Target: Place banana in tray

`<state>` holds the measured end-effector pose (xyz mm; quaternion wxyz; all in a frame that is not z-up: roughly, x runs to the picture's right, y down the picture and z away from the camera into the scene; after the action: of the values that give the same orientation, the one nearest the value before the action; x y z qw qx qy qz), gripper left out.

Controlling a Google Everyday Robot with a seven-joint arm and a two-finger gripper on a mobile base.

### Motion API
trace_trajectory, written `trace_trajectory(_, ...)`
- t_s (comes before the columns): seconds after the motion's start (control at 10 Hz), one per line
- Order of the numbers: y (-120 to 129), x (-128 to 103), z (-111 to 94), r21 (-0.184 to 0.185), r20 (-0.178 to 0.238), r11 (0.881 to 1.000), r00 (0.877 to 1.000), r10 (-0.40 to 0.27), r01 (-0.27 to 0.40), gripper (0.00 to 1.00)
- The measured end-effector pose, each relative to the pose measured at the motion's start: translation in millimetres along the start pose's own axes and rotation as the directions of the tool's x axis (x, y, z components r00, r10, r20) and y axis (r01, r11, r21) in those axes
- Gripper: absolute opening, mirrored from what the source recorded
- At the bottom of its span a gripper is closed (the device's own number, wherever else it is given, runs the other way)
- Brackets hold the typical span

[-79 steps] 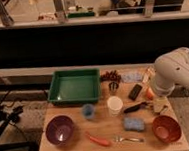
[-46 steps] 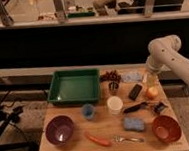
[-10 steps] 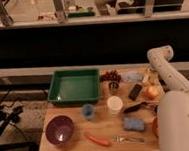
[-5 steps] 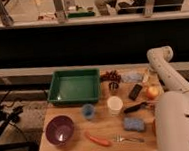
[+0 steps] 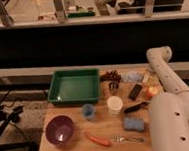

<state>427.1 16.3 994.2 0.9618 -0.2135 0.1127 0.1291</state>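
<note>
now, your arm (image 5: 175,117) has swung in over the near right corner of the worktop (image 5: 74,144), and it hides what lay there a few seconds ago. in the last second it has hardly moved. the pincer (image 5: 148,70) sits low at the far right, under the bend of the arm, just by the banana (image 5: 146,78). i cannot tell if it is spread, pressed together or pinching the fruit. the banana is on the worktop near the right edge, not in the tray (image 5: 52,88), so i think you are at the grab step.

watch that edge: a push to the right could knock the banana off. the round orange fruit (image 5: 151,91) and the flat black thing (image 5: 135,91) lie just on the near side of it. the tray is well to the left with room inside. the brown bunch (image 5: 110,76) lies between, so lift high first.
</note>
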Motion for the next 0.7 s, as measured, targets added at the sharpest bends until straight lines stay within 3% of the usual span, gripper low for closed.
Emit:
trace_trajectory(0.2, -0.4, 2.3, 1.7, -0.01, -0.002, 1.0, 1.0, 0.004, -0.004, 0.77)
trace_trajectory(0.5, -0.6, 3.2, 1.6, -0.009, -0.001, 1.0, 1.0, 0.006, -0.006, 0.49)
trace_trajectory(0.7, -1.0, 2.6, 1.5, -0.008, -0.001, 1.0, 1.0, 0.005, -0.005, 0.46)
